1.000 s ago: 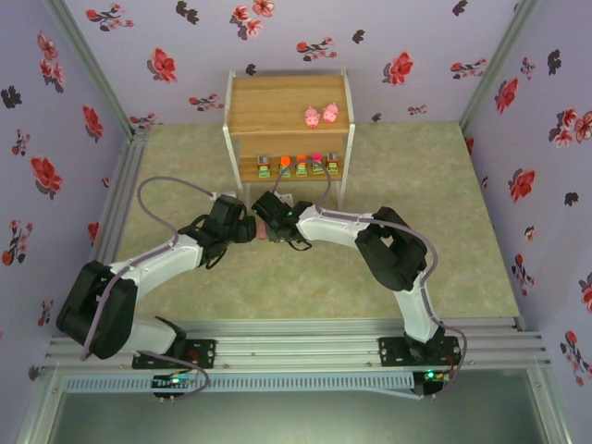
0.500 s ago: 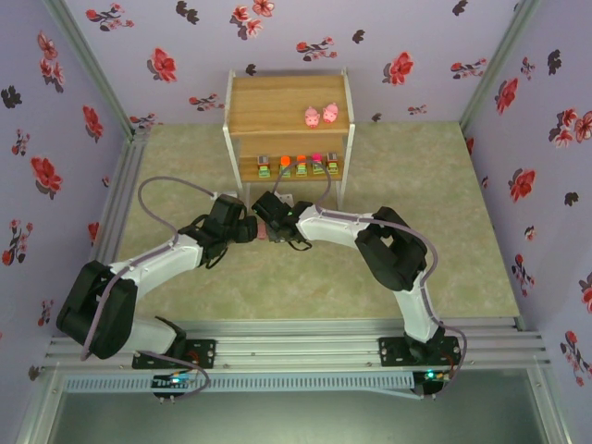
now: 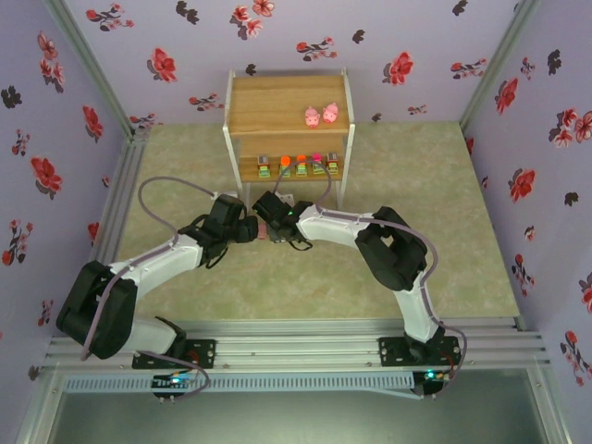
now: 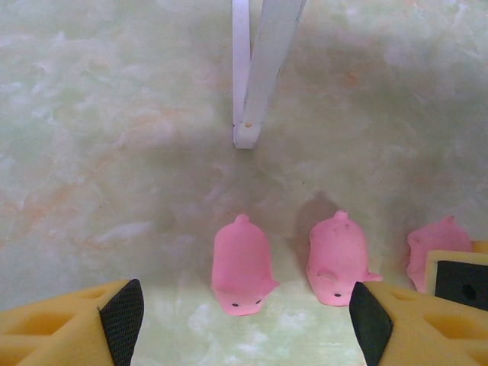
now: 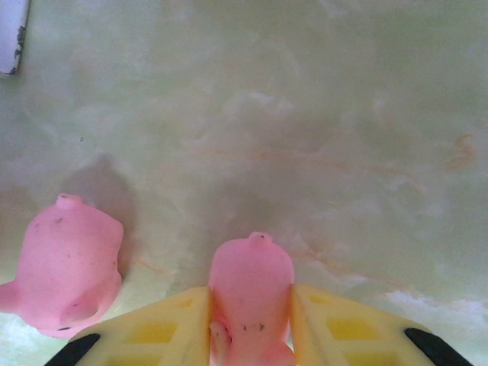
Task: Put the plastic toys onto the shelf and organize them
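right hand [image 5: 250,329] closed, pig [image 5: 252,278] between fingers [image 5: 164,333]

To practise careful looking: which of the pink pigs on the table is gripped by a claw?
The pig held in the right claw, between its yellow fingers; the neighbouring pig lies free, untouched.

You will find nothing to read in these views: no lettering, label, brand, number or sign stands on any pink pig toy [image 4: 242,263], the blocky toys [image 3: 301,166], the wooden shelf [image 3: 277,106] or the flowered walls [image 3: 435,37].
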Motion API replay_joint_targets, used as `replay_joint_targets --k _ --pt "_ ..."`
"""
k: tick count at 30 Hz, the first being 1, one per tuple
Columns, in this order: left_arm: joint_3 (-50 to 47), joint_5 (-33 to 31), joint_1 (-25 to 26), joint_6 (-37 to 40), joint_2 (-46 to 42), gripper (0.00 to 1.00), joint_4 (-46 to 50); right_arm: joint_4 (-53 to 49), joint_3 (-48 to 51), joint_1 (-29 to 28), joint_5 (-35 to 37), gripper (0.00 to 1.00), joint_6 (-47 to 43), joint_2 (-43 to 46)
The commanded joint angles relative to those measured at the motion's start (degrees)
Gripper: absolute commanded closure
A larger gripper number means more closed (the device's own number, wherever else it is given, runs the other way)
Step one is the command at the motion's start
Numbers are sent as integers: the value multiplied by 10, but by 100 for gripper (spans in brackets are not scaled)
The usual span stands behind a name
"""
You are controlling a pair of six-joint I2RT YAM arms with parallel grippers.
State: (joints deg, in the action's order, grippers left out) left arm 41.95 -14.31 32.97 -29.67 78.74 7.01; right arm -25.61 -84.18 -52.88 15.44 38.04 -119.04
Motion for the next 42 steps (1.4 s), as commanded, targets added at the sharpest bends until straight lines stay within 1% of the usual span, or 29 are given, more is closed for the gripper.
replay_joint_targets --k 1,15,16,26,33,42 --pt "0 9 -5 -5 -12 24 -9 -38 10 -6 16 97 -1 19" --pt "-1 11 -5 -4 -11 24 -12 -65 37 -16 34 99 -9 86" --pt "-1 11 -5 -4 -11 24 -12 -68 38 -17 50 99 -9 88" --pt "-1 12 -5 -3 -11 24 -13 -97 37 -25 74 100 -18 140" --pt "-1 16 -5 -2 -9 24 -15 -138 2 -34 95 100 -33 183" --pt "-1 28 -4 1 -3 24 -21 -200 -89 -53 129 100 -65 223"
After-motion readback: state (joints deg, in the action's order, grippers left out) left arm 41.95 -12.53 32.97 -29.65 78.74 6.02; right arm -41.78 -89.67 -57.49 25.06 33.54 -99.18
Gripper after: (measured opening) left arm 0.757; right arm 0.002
